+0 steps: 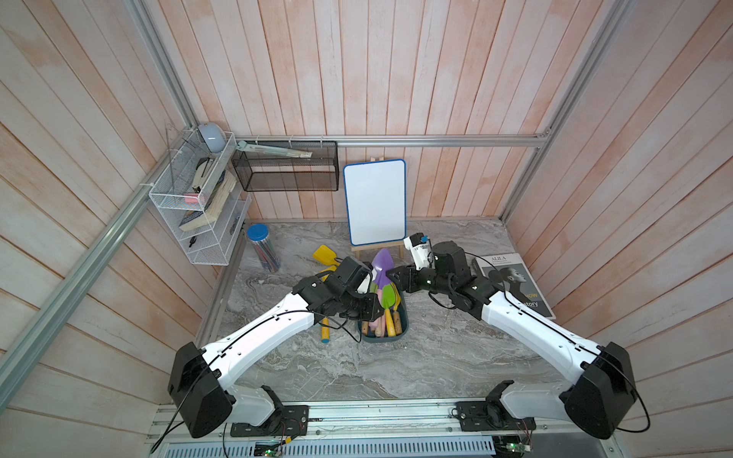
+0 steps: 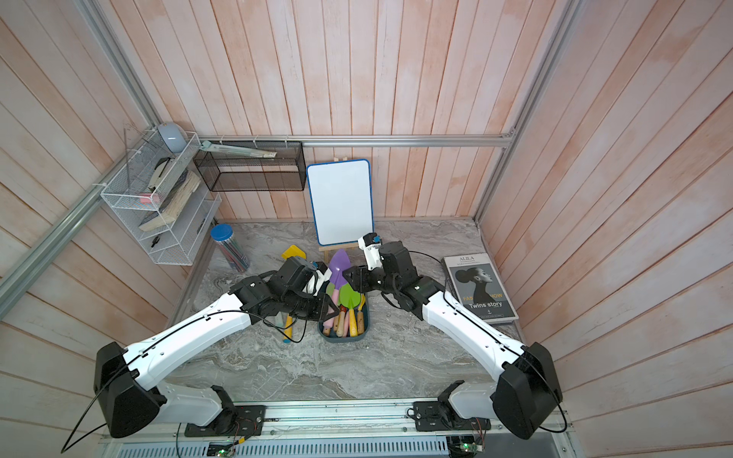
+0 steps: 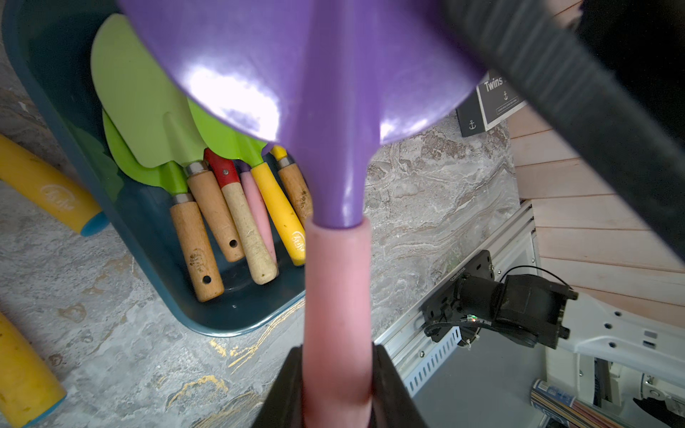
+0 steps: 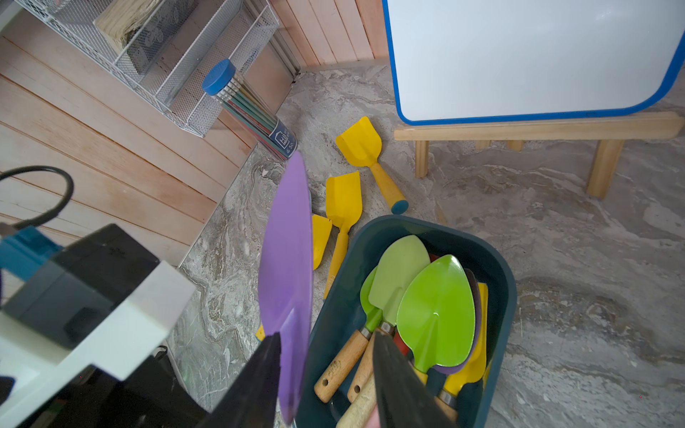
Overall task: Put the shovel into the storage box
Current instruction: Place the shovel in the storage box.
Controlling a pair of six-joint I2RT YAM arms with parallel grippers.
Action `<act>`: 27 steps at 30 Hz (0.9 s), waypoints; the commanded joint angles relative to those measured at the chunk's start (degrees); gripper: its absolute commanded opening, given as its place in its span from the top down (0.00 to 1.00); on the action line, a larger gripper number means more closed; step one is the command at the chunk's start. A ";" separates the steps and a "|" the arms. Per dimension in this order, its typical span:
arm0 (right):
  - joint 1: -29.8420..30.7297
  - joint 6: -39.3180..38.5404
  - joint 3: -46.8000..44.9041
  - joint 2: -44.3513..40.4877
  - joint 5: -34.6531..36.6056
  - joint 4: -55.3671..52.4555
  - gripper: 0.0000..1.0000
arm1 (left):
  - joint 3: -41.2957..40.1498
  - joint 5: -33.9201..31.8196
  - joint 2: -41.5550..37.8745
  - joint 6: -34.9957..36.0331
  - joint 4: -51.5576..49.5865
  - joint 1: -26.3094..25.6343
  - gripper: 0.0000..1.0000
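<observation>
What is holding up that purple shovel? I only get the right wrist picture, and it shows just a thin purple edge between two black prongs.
Observer: The left gripper. The left wrist view shows its jaws shut on the pink handle of the purple shovel.
Operator: Is anything lying off my picture, behind my camera?
Observer: Yes. In both top views a magazine titled Twins story lies flat on the table, to the robot's right of the storage box.
</observation>
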 commanded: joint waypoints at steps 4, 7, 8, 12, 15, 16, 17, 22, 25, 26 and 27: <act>-0.25 0.15 1.70 1.07 -0.08 0.91 0.77 | 1.95 1.18 0.35 0.45 3.33 0.32 1.00; -0.27 0.15 1.69 1.07 0.08 0.94 0.87 | 1.86 1.33 0.57 0.31 3.88 0.34 1.00; -0.25 0.18 1.71 1.07 0.17 0.96 0.90 | 1.85 1.34 0.69 0.30 4.14 0.33 1.00; -0.28 0.19 1.62 1.20 0.42 0.96 1.00 | 1.85 1.36 0.91 0.29 5.01 0.28 1.00; -0.31 0.19 1.50 1.25 0.57 1.34 1.00 | 1.95 1.12 0.98 0.73 5.63 0.36 0.78; -0.33 0.15 1.45 1.25 0.62 1.47 1.00 | 2.02 0.94 0.92 0.91 5.83 0.37 0.65; -0.45 0.15 1.48 1.25 0.50 1.68 1.00 | 1.99 0.73 0.83 1.12 6.14 0.37 0.55; -2.08 -0.16 1.01 1.42 -2.56 3.20 1.00 | 1.07 0.30 0.13 1.88 7.75 0.76 0.34; -3.63 -0.68 0.88 1.92 -5.52 4.35 1.00 | -1.03 -0.07 -1.69 1.63 10.10 1.33 0.30; -4.17 -0.88 0.83 2.33 -6.37 4.58 1.00 | -1.81 -0.08 -2.47 1.49 10.87 1.59 0.29; -4.55 -1.11 0.83 2.74 -7.10 4.69 1.00 | -2.44 -0.08 -3.12 1.31 11.53 1.91 0.29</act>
